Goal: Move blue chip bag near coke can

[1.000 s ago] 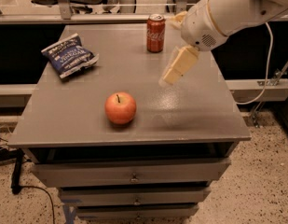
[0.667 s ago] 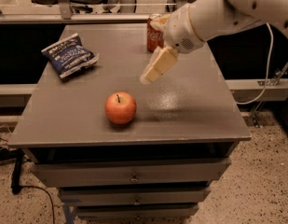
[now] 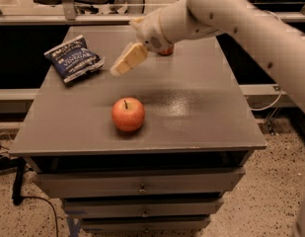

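The blue chip bag (image 3: pixel 73 59) lies flat at the back left of the grey table top (image 3: pixel 191 112). The coke can (image 3: pixel 166 51) stands at the back middle, almost wholly hidden behind my arm; only a bit of its red base shows. My gripper (image 3: pixel 121 66) hangs above the table just right of the bag, between the bag and the can, with nothing in it. It does not touch the bag.
A red-orange apple (image 3: pixel 128 114) sits near the front middle of the table. My white arm (image 3: pixel 241 19) reaches in from the upper right over the back of the table. Drawers (image 3: pixel 142 186) are below the front edge.
My gripper has swung left across the table, from beside the can to just right of the chip bag. The arm now covers the can. Bag and apple have not moved.
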You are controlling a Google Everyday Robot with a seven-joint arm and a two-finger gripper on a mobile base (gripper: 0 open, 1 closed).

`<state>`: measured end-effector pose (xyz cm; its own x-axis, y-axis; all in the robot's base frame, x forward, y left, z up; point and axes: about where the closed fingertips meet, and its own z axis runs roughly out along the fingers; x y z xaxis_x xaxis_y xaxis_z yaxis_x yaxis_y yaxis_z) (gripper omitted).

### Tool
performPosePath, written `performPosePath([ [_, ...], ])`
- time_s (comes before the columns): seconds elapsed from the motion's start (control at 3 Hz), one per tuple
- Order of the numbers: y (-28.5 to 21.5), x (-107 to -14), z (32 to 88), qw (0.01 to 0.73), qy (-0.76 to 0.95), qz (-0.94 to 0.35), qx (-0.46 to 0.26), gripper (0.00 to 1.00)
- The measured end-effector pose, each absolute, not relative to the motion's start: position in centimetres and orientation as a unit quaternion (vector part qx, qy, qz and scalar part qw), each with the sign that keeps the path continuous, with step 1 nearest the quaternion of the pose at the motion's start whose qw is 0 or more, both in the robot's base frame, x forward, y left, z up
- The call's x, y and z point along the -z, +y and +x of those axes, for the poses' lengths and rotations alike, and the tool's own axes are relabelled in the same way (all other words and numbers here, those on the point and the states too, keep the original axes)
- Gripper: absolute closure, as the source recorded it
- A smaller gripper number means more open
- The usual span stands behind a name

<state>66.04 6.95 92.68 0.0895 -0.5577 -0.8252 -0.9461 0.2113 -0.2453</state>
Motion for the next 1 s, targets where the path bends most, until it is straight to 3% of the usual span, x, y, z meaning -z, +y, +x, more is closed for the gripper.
performPosePath([
  [1.0, 20.2, -87.1, 71.0, 0.441, 0.647, -0.555, -0.281, 0.0],
])
